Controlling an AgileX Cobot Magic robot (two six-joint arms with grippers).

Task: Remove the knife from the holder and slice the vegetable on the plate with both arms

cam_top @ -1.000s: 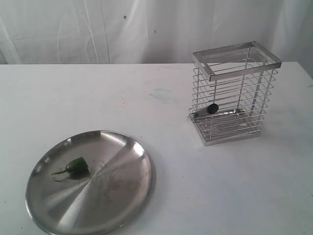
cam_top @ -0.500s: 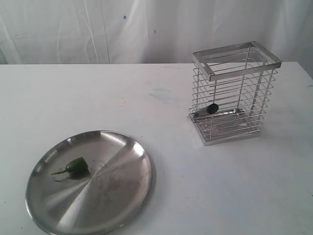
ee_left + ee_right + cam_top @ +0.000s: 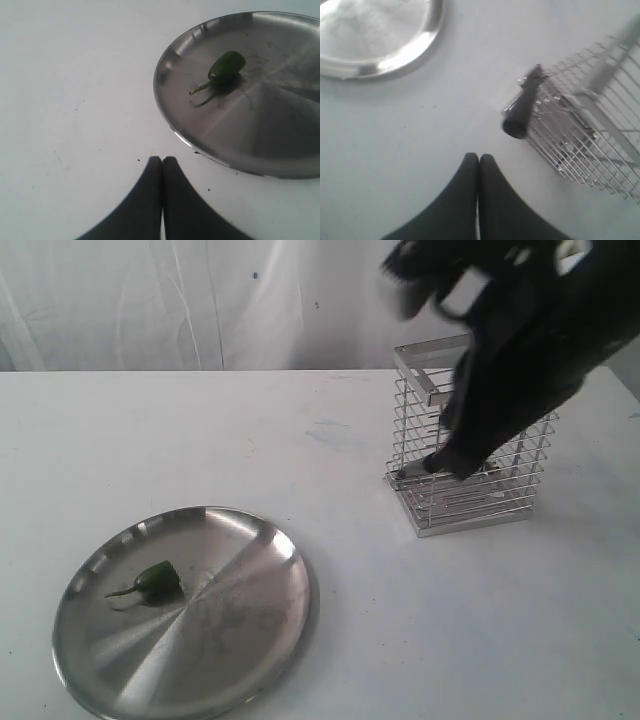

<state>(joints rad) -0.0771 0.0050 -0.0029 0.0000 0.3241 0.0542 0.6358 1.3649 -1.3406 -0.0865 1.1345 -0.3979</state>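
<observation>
Plate [image 3: 225, 640]: round polished steel, low rim, near left on the white table [image 3: 350, 440].
Pepper [image 3: 157, 580]: small, green, thin-stemmed, on the plate's left half.
Left gripper [image 3: 162, 159]: black jaws pressed together, just off the plate's rim.
Holder [image 3: 470, 505]: upright chrome wire basket at right, open table around it.
Knife [image 3: 520, 112]: black handle pokes out through the holder's low bars.
Right gripper [image 3: 479, 156]: jaws pressed together, empty, near the handle.

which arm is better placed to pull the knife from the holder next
Right, likely: the right gripper, shut, faces the knife handle sticking out of the holder; the left gripper hangs beside the plate.
</observation>
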